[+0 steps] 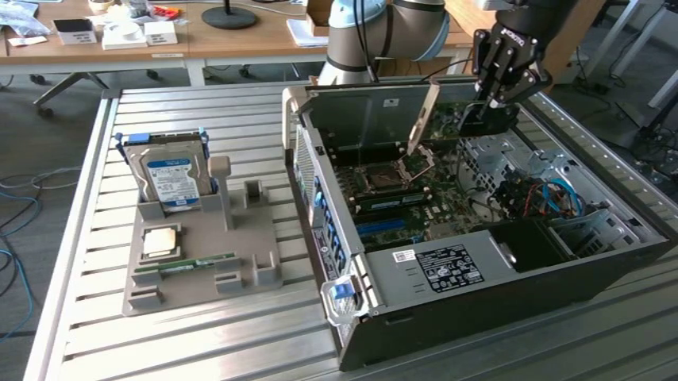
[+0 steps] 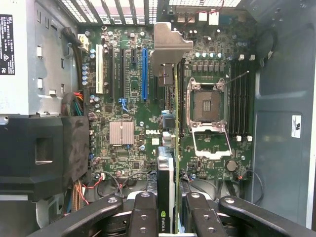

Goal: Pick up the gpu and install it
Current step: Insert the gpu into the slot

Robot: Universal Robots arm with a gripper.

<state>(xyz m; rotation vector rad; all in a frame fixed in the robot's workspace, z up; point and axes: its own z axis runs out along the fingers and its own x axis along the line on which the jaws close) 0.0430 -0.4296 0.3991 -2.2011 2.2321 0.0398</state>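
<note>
My gripper (image 1: pixel 491 101) is shut on the gpu (image 1: pixel 466 121), a dark card with a silver end bracket (image 1: pixel 424 119). I hold it upright over the open computer case (image 1: pixel 477 270). In the wrist view the gpu (image 2: pixel 167 173) shows edge-on between my two black fingers (image 2: pixel 144 215), with its bracket (image 2: pixel 170 44) at the far end. It hangs above the green motherboard (image 2: pixel 133 106), lined up over the strip between the blue slot (image 2: pixel 144 74) and the CPU socket (image 2: pixel 206 106). I cannot tell whether its lower edge touches a slot.
On the exterior view's left, a grey holder (image 1: pixel 249 262) carries a hard drive with a blue-white label (image 1: pixel 170 178), a square chip (image 1: pixel 161 240) and a green memory stick (image 1: pixel 196 263). The case walls, a grey power supply (image 1: pixel 450 266) and cables (image 1: pixel 545 198) surround the motherboard.
</note>
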